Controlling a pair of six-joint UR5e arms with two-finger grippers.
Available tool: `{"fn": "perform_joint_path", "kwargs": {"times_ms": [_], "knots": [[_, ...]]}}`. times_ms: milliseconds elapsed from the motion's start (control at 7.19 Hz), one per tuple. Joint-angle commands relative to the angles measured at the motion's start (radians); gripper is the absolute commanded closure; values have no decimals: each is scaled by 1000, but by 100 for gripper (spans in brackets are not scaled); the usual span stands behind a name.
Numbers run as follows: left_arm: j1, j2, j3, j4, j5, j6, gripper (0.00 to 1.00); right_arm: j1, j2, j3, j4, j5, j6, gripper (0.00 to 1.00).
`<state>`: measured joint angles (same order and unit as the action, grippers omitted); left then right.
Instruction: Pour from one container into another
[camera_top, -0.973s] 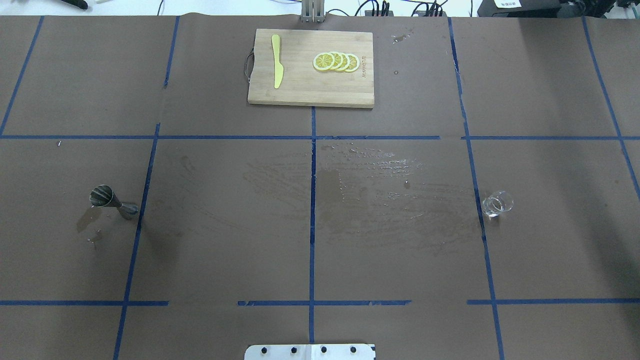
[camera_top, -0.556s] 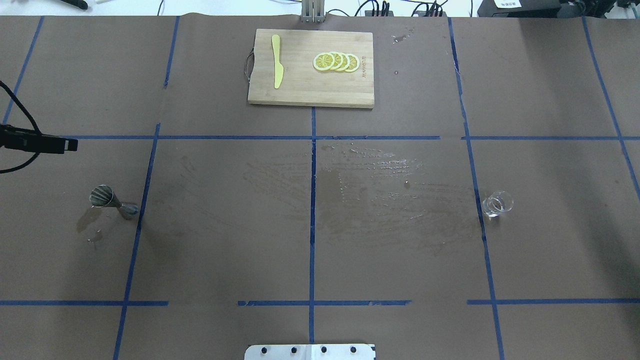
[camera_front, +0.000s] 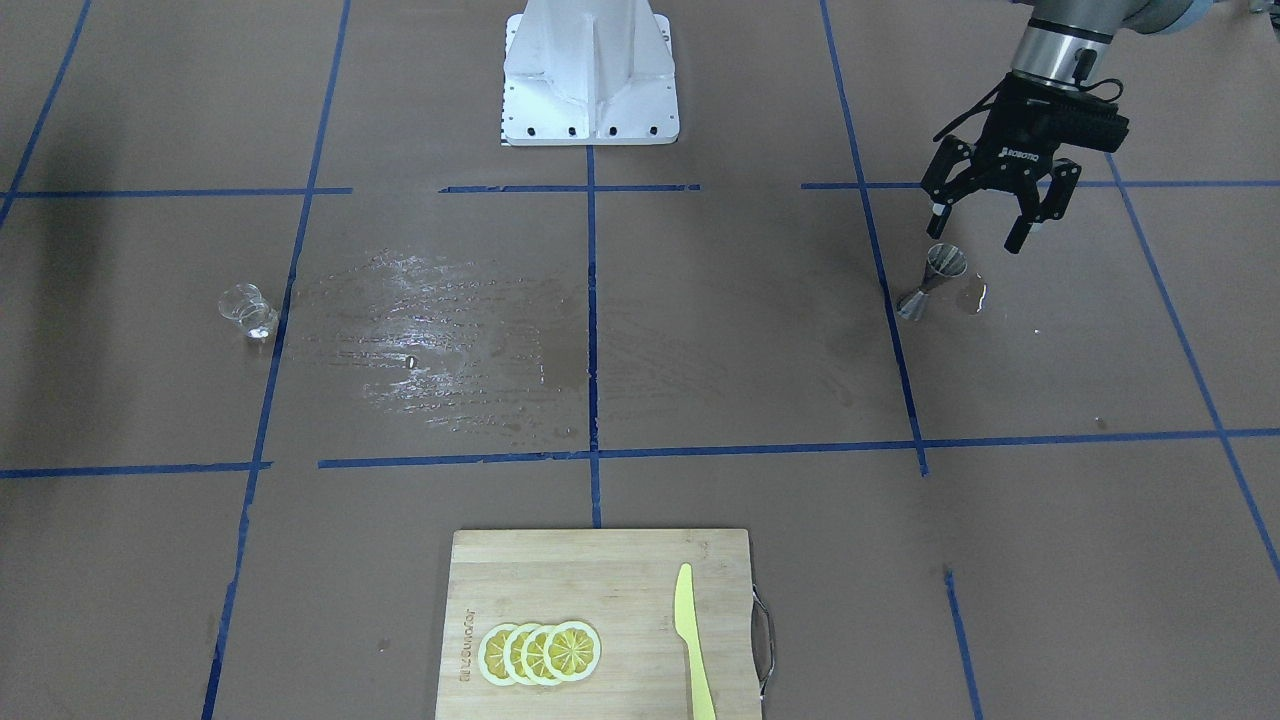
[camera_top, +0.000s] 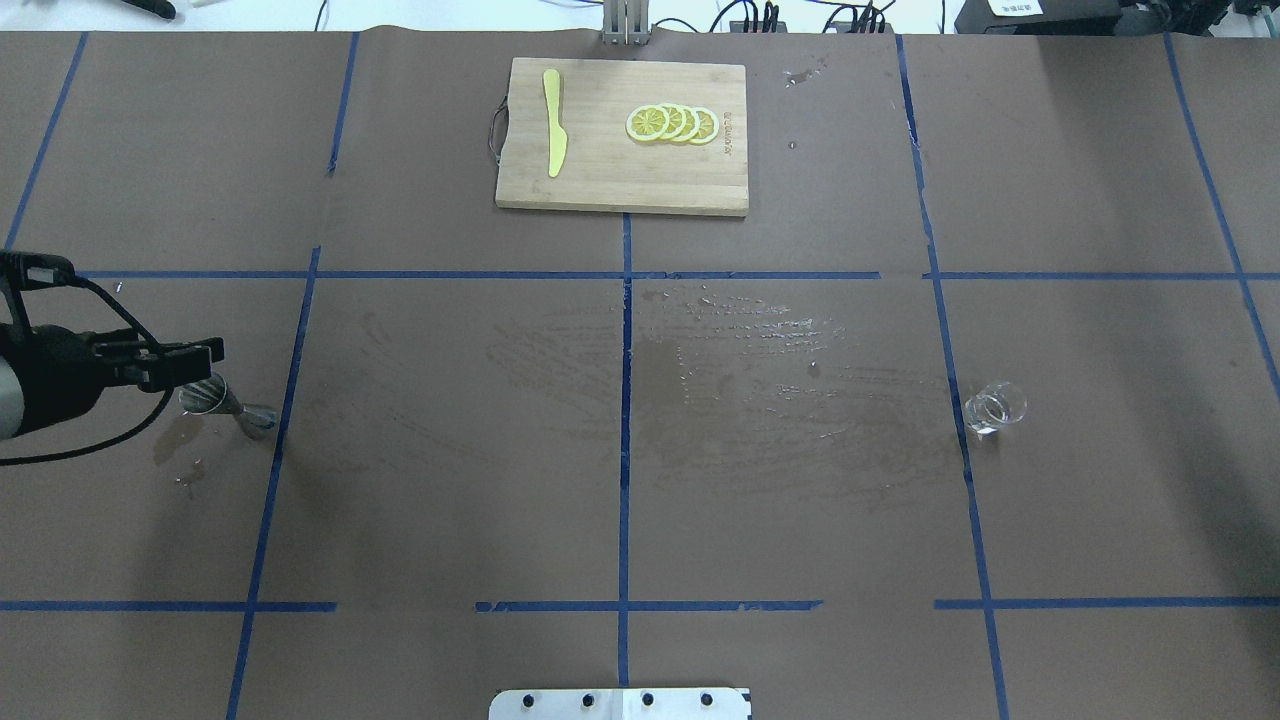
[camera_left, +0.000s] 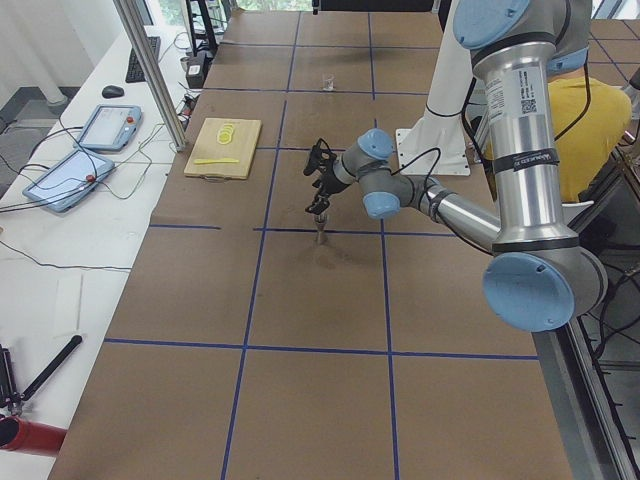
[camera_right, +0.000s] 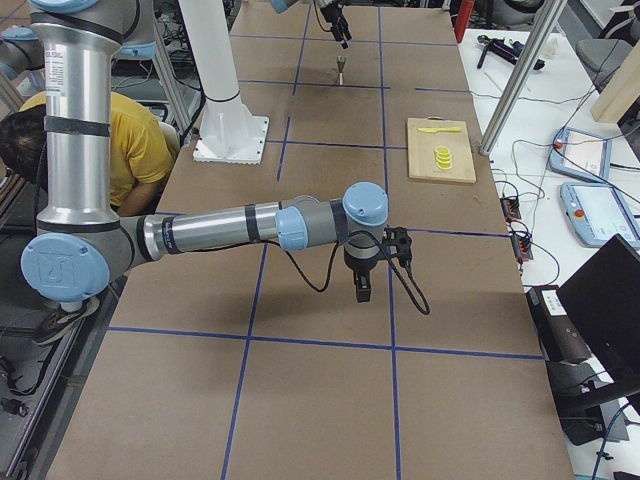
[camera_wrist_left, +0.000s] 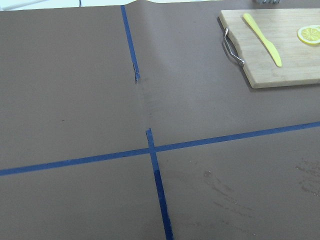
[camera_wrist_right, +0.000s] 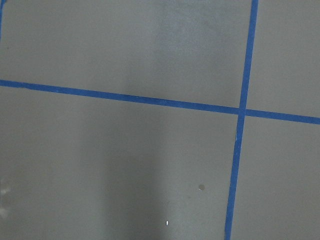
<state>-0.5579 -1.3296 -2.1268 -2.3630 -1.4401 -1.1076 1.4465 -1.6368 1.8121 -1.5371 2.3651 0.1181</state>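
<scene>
we see left gripper (camera_front: 975, 228) spread, just above silvery steel hourglass jigger (camera_front: 932, 280) | small clear glass cup (camera_front: 246, 310) upright toward worktop's right edge | right gripper (camera_right: 362, 290) finger spread unclear to us

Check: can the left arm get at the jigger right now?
Probably yes. The left gripper hangs open just above the upright jigger, with nothing between them.
</scene>
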Motion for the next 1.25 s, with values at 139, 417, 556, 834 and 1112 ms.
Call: {"fn": "perform_joint_path", "kwargs": {"times_ms": [139,417,556,834,1112], "knots": [[255,62,1,-25,375,-239,1,0,0,-5,0,-1,0,0],[341,70,42,-21,644,-242,8,0,0,-4,0,0,0,0],[373,70,79,-24,708,-242,8,0,0,-5,0,0,0,0],[400,67,83,-25,760,-244,1,0,0,-4,0,0,0,0],[432,52,126,-25,811,-244,1,0,0,-2,0,0,-2,0]]}}
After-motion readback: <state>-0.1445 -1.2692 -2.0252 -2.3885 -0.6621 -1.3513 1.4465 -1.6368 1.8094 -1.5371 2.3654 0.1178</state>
